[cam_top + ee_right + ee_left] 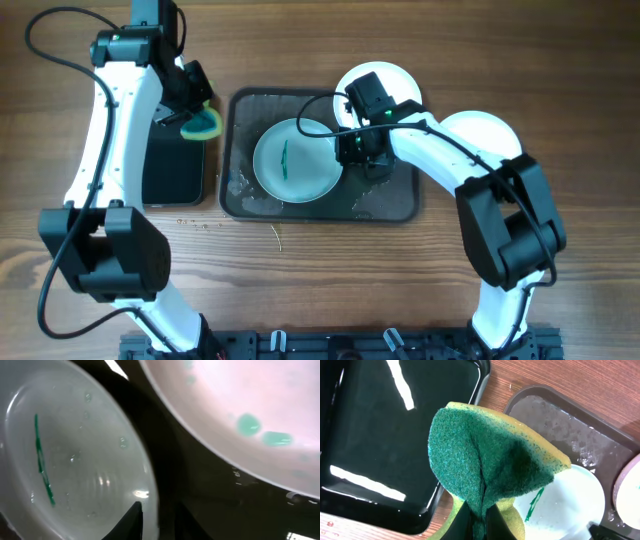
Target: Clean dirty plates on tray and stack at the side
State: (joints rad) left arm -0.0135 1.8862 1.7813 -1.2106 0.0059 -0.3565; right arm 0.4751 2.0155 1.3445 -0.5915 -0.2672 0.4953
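Your left gripper [479, 521] is pinched tight on the green-faced sponge [490, 465] over the black tray's [380, 435] edge. Your right gripper [157, 512] straddles the rim of the pale blue plate [295, 160], which lies on the grey tray [388, 200]. You cannot tell whether it presses.

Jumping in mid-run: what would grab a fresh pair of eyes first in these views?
First, the green-and-yellow sponge folded and pinched in the left end effector, held over the right edge of the glossy black tray. Next, the pale blue plate in the middle of the grey tray, crossed by a green streak, with the right end effector at its right rim.
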